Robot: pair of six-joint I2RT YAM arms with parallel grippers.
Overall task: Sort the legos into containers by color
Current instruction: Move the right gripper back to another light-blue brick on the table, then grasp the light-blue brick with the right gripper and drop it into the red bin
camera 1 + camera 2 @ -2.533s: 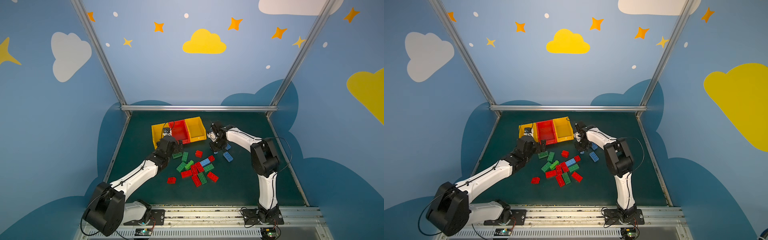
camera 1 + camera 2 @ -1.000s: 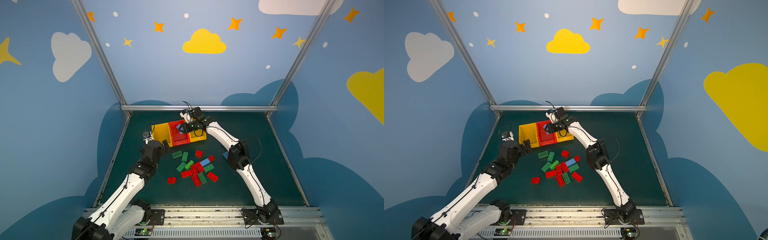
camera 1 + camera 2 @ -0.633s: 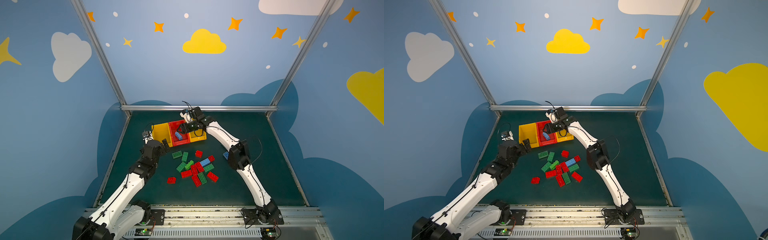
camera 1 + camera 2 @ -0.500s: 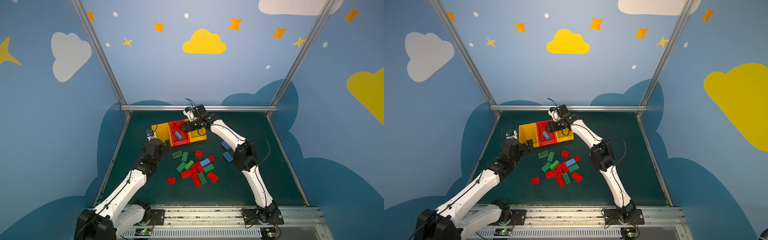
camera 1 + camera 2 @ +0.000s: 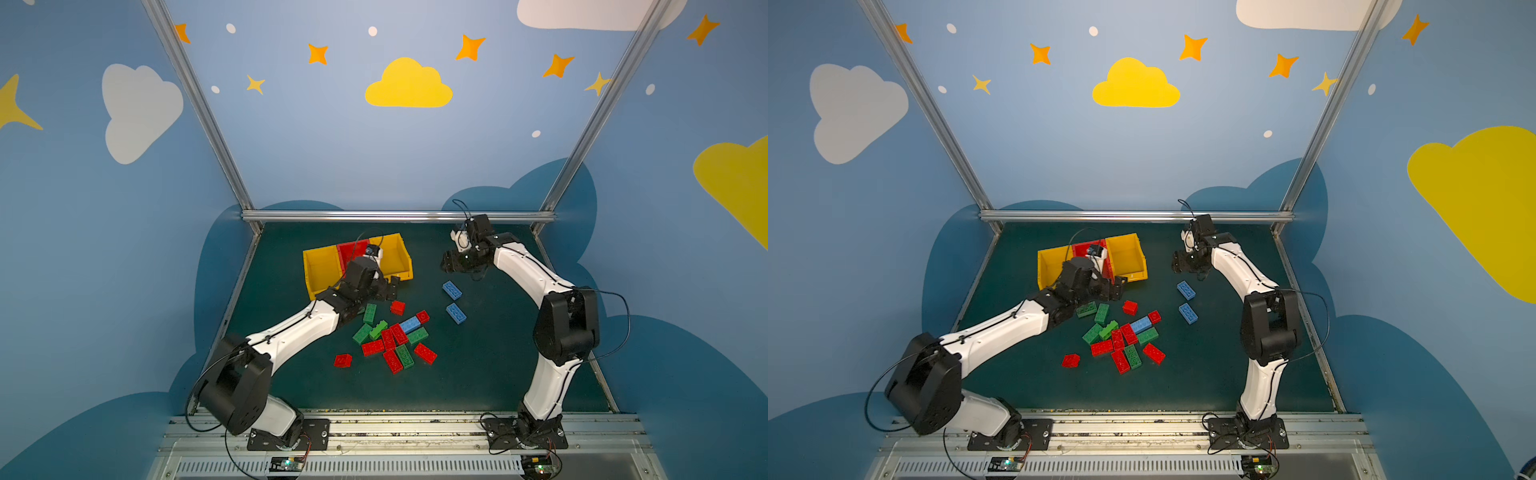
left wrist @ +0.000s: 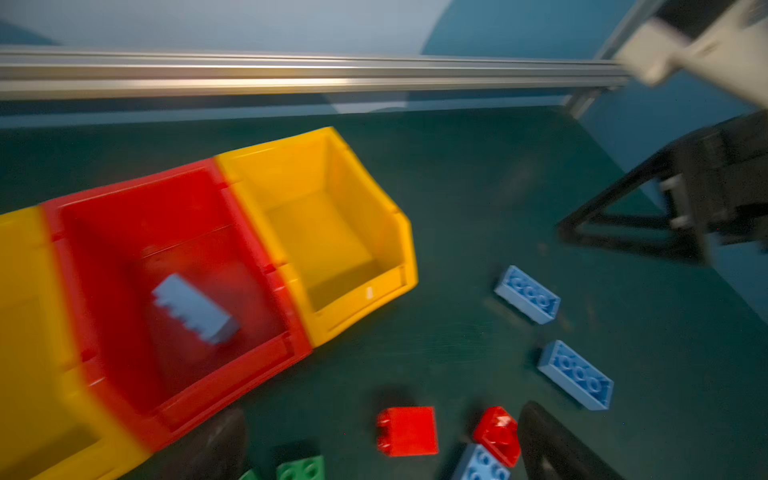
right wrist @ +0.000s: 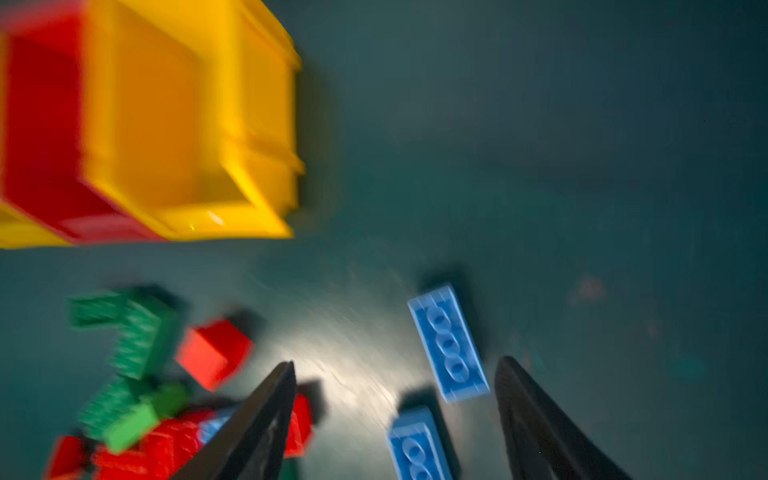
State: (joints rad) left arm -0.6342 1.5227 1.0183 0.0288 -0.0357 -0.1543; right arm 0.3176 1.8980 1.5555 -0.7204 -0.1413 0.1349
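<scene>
Our right gripper (image 7: 397,361) and left gripper (image 6: 380,411) gape empty. The blue brick (image 7: 449,343) under the right looks light, rigid and slick, so we would pinch its long sides.

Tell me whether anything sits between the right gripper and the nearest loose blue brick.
Nothing visible does. The right gripper is open, and only bare mat shows between it and the blue brick, which lies apart from the pile.
</scene>
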